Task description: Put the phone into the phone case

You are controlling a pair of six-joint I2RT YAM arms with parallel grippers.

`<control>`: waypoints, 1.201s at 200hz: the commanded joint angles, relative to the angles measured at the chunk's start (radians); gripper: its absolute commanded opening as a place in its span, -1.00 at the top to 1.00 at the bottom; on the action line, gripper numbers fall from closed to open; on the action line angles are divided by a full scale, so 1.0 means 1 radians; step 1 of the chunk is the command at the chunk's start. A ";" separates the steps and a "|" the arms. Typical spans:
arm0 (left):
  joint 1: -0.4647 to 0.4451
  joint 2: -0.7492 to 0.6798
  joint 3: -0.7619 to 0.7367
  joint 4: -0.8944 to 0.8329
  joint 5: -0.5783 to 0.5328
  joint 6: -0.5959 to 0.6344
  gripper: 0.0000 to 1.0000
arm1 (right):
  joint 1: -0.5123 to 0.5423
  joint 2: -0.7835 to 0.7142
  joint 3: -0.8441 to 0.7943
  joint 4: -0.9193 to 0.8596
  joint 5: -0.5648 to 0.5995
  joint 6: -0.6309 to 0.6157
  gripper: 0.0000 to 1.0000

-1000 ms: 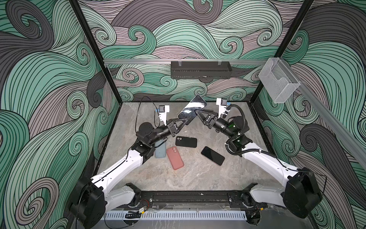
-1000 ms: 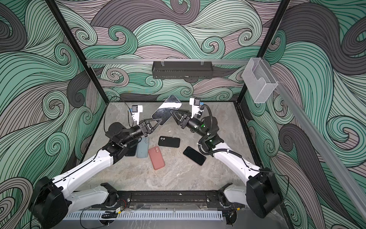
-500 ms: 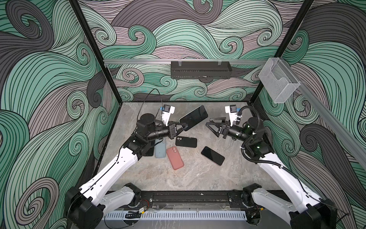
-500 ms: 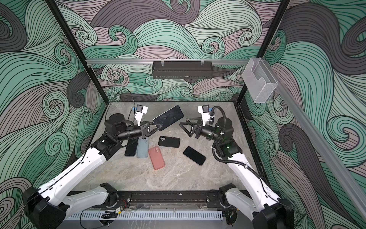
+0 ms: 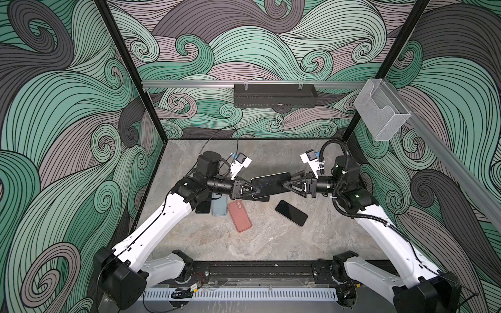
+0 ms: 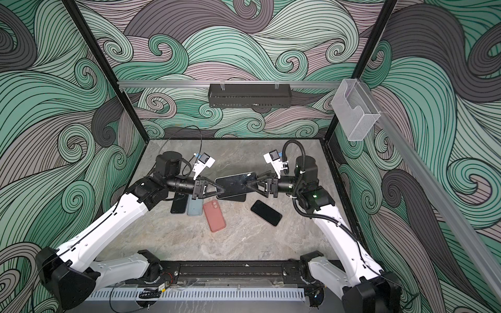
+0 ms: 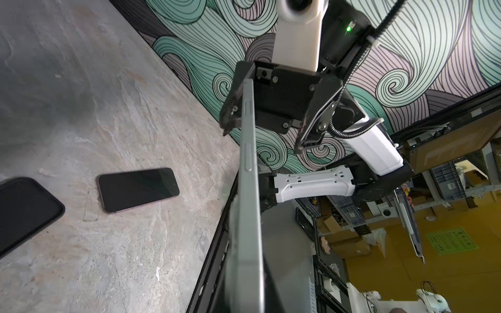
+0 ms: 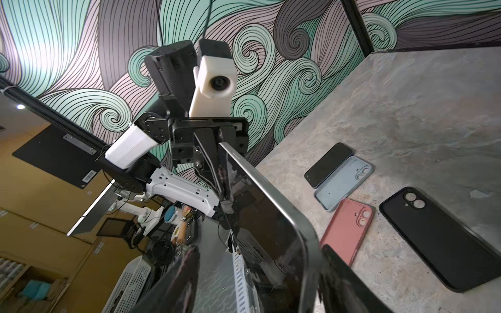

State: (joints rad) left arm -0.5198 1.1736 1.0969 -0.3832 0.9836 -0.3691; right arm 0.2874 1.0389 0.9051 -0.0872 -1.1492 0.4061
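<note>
My left hand [image 5: 254, 191] pinches the slim silver-edged black phone [image 5: 271, 184] above the grey bench [image 5: 271, 244]; my right hand [image 5: 284, 186], spread, straddles its end

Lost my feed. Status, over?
Left gripper shut on phone, aloft. Right gripper open astride its other end. Black case empty below. Nothing between.

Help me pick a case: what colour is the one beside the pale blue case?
That phone case is salmon pink, clearest in the right wrist view.
</note>
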 commanded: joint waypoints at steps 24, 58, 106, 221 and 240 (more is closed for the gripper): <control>0.008 0.015 0.034 -0.023 0.072 0.071 1.00 | -0.004 0.010 0.017 -0.008 -0.106 0.009 0.08; 0.014 0.034 0.043 -0.006 0.083 0.077 1.00 | -0.003 0.007 -0.022 0.047 -0.126 0.057 0.22; 0.016 0.073 0.055 -0.014 0.117 0.101 1.00 | -0.002 0.014 -0.052 0.103 -0.149 0.109 0.43; 0.098 0.091 0.061 -0.014 0.049 0.063 0.27 | -0.002 0.019 -0.050 0.087 -0.096 0.127 1.00; 0.124 0.081 0.050 -0.035 0.018 0.062 0.22 | -0.004 0.019 -0.044 0.068 -0.043 0.120 1.00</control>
State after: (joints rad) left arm -0.4294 1.2617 1.1141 -0.4000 1.0676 -0.3027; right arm 0.2821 1.0630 0.8547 -0.0193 -1.2419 0.5270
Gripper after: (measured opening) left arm 0.379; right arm 0.097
